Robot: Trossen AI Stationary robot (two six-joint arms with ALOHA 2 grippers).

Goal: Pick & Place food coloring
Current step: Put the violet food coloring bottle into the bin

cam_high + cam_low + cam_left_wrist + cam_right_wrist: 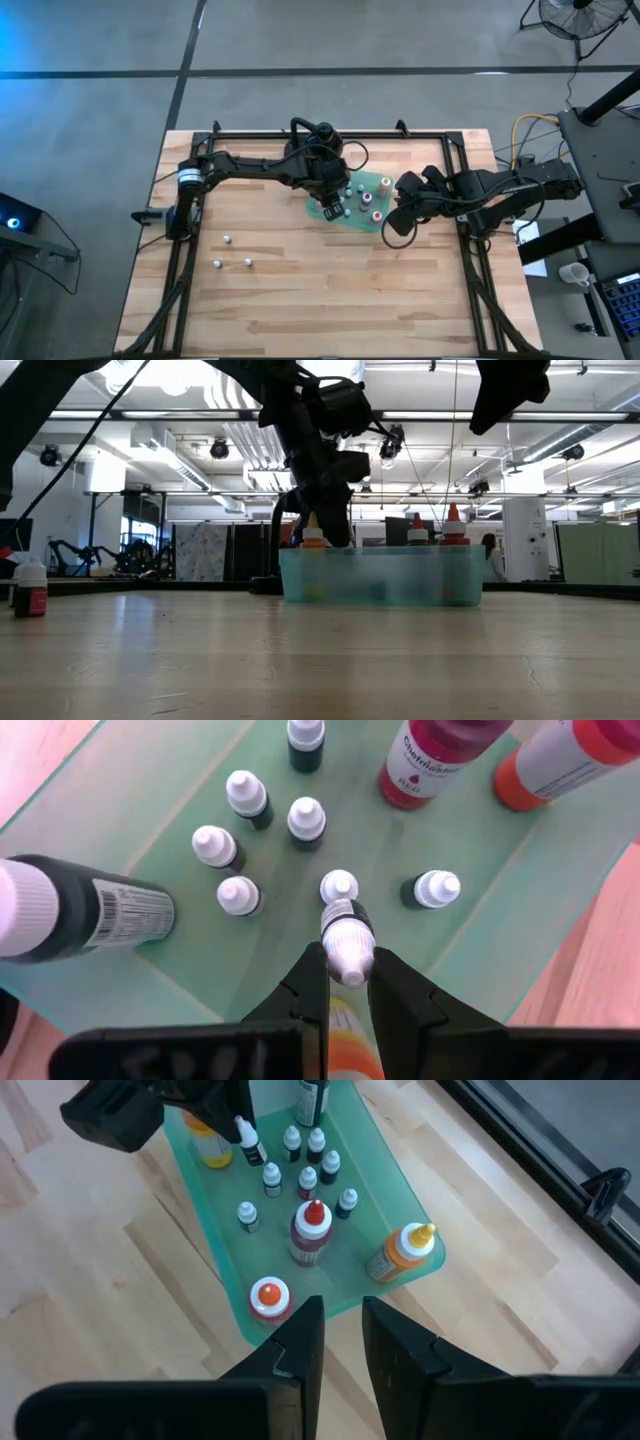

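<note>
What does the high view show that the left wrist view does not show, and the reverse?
Only the high view shows three small bottles standing on the bare wood, far from the green tray, and the right gripper hovering at the tray's edge. Only the left wrist view shows the left gripper shut on a small white-capped bottle above the tray. Both show the tray with bottles standing in it.

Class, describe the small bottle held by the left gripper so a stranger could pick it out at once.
Find the green tray at the middle of the wooden table. Over it the left gripper is shut on a small bottle, dark with a white cap. Unlike the small bottles standing in the tray, it is lifted, pinched between the fingers.
</note>
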